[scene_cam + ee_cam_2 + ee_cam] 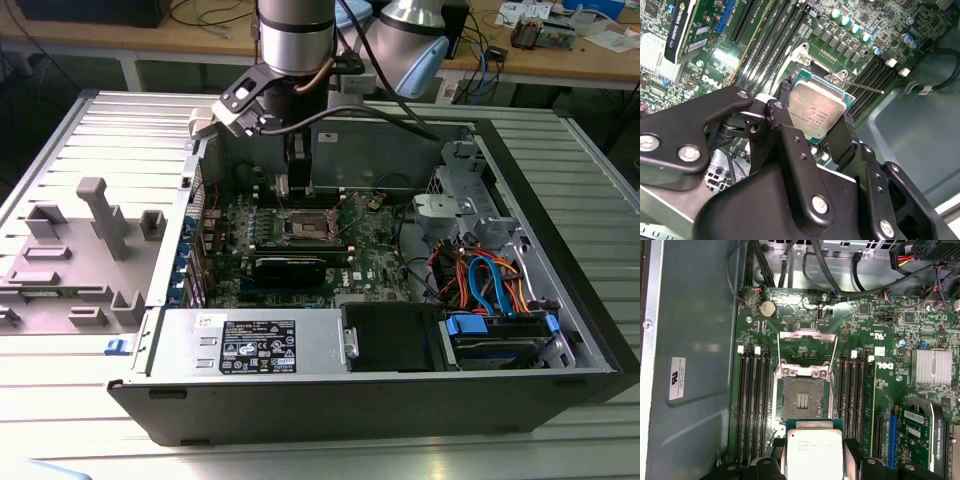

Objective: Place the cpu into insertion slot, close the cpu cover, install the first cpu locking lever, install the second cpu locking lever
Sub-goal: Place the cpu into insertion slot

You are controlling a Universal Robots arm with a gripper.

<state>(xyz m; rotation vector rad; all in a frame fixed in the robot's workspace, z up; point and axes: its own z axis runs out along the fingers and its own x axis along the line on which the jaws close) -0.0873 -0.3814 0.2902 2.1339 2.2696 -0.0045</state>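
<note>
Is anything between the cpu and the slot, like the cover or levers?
Nothing visible. The gripper holds the cpu close to the slot, which is bare; the cover is swung open, off the opening.

In the first wrist view the cpu (814, 450) runs off the picture's edge on its side away from the slot (802, 399) and covers the slot's nearest rim; the fingers (852, 457) flanking it are cut off too; the card (922, 435), off to one side of the slot, is cropped. In the second wrist view the cpu (816, 111) hides most of the slot; the gripper (814, 120) blocks the board (710, 65) beside the slot; its fingers (840, 140) cover two cpu edges; whether cpu and slot touch cannot be told. In the exterior view the arm (295, 35) above the slot (305, 228) is cut by the upper edge; the cpu is too small to make out.
</note>
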